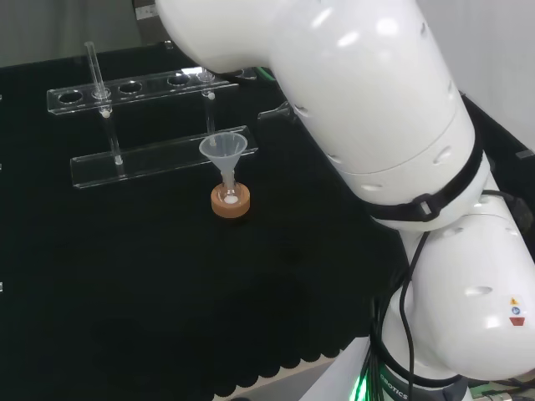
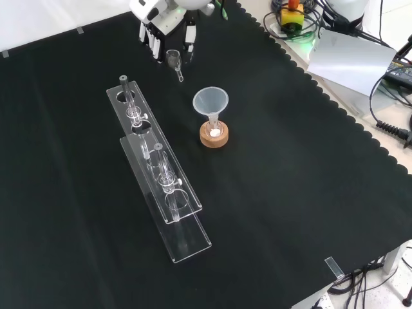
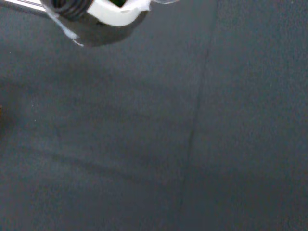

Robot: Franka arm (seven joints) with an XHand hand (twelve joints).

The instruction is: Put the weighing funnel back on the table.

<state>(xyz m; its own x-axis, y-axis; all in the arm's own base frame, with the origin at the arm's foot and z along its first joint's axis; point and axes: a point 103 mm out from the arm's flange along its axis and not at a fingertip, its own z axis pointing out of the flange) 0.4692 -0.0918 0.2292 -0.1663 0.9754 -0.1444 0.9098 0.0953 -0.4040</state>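
**Q:** Head view: what stands on the bench?

**A:** The funnel (image 1: 223, 150) stands mouth up at mid-cloth, with its stem in a small flask (image 1: 230, 194) on a cork ring (image 1: 231, 204). Just behind it lies a clear two-tier rack (image 1: 159, 159), its long axis running left to right. One tube (image 1: 94, 67) stands upright near the rack's left end. The arm's own white links (image 1: 376, 109) cover the view's right.

**Q:** Front view: where is the weighing funnel, and what surrounds it?

**A:** The weighing funnel (image 2: 174, 60) is at the view's top, directly under the hand (image 2: 166, 24), which comes down on both sides of its cup. Whether the hand grips it or merely flanks it cannot be told. Nor can it be told whether it rests on the black cloth (image 2: 290, 212). One end of the rack is just below and left of it. The funnel on its ring stands below and right, apart from it.

**Q:** Orientation?

**A:** The cup is toward the view's top. The stem points toward the bottom and slightly right, into the gap between rack and funnel. The long axis runs roughly top to bottom.

**Q:** Wrist view?

**A:** A blurred white and dark part of the hand shows close up. Beyond it lies the cloth, with a faint crease.
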